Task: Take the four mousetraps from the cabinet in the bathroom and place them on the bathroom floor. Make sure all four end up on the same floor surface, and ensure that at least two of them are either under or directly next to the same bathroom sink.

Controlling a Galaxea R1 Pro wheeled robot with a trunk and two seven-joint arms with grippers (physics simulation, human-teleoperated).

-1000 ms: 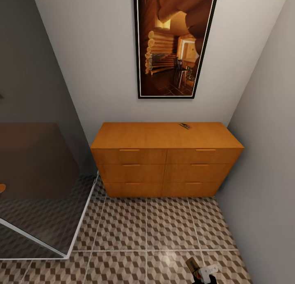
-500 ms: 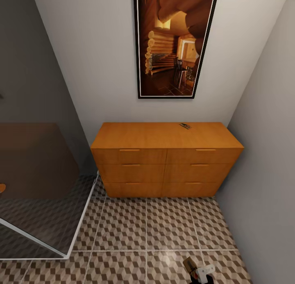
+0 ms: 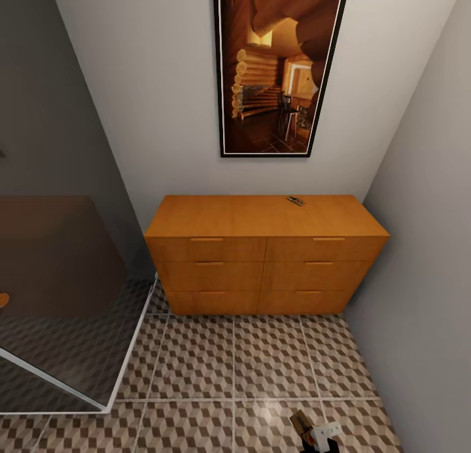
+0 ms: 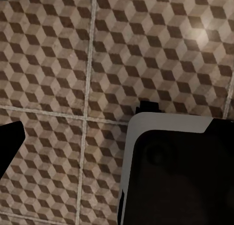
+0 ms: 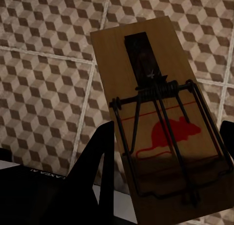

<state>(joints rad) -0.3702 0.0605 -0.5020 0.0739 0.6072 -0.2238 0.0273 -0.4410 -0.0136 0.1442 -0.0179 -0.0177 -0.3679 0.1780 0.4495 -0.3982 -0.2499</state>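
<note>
Now the right gripper (image 3: pixel 314 433), closed on a mousetrap (image 5: pixel 161 122), is sinking lower over the bathroom floor (image 3: pixel 216 361); another mousetrap (image 3: pixel 295 201) is waiting near the cabinet's (image 3: pixel 261 250) back edge.

Only markings to report sit on the mousetrap (image 5: pixel 161 122): a red mouse silhouette printed on the wood beneath the wire spring, with a thin red line across the board above it. Just beside the mousetrap, pale lettering on a dark part is too blurred to read.
</note>
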